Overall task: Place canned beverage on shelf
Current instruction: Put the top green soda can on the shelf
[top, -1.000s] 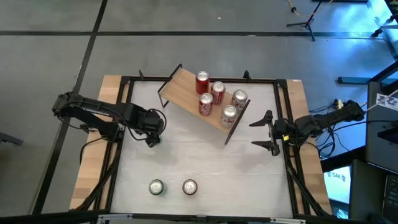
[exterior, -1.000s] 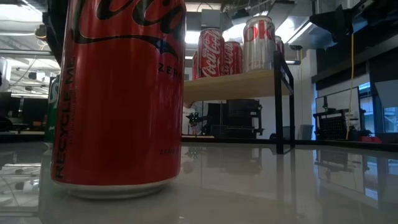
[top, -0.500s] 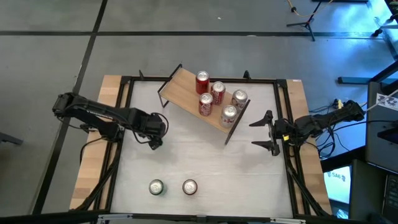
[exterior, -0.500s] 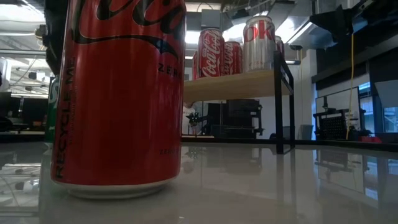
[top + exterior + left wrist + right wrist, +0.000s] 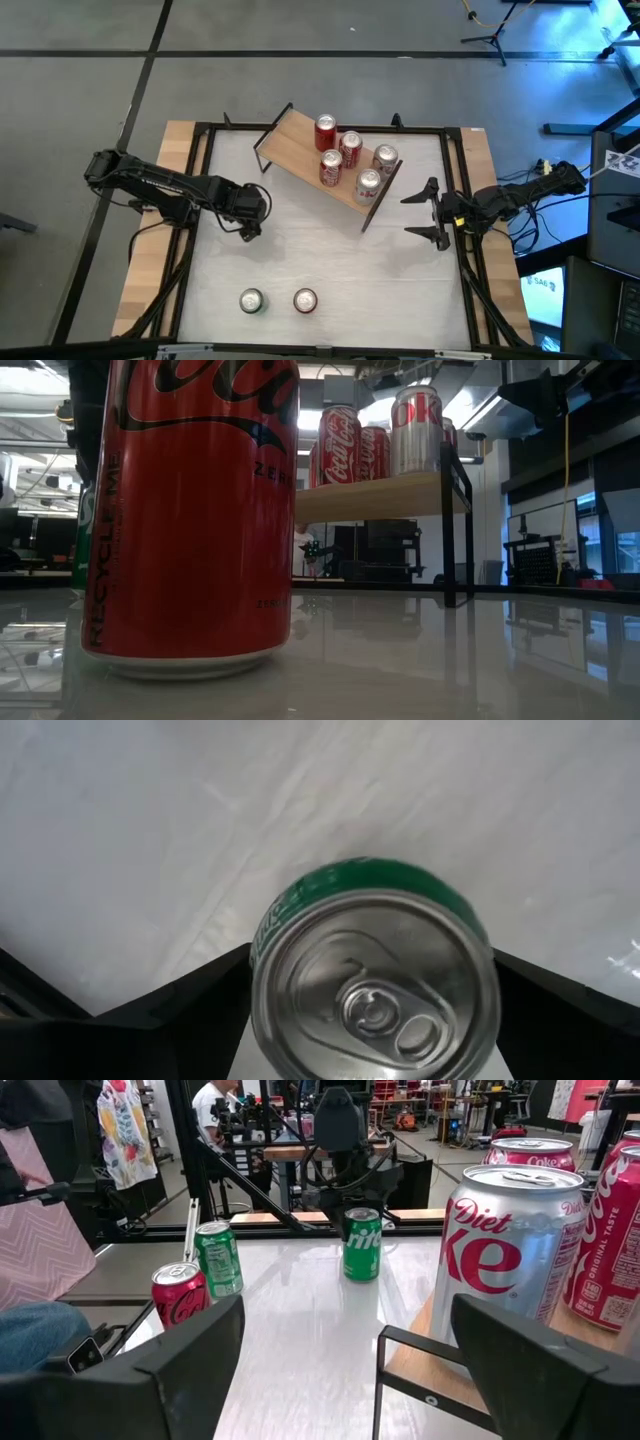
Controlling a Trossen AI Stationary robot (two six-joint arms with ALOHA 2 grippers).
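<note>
Well in front of the light-wood board shelf on black legs (image 5: 293,138), two spare cans (image 5: 305,300) stand. Left of the shelf, the left gripper (image 5: 250,224) hangs open over a green aluminium drink can (image 5: 372,982) and has crept downward, so pickup is underway; the right gripper (image 5: 408,214) waits beside the shelf's right end, jaws apart

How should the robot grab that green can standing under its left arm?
By its curved side wall, coming straight down from above. The green can stands upright, lid up, with open table around it, and the left gripper hangs right over it.
</note>
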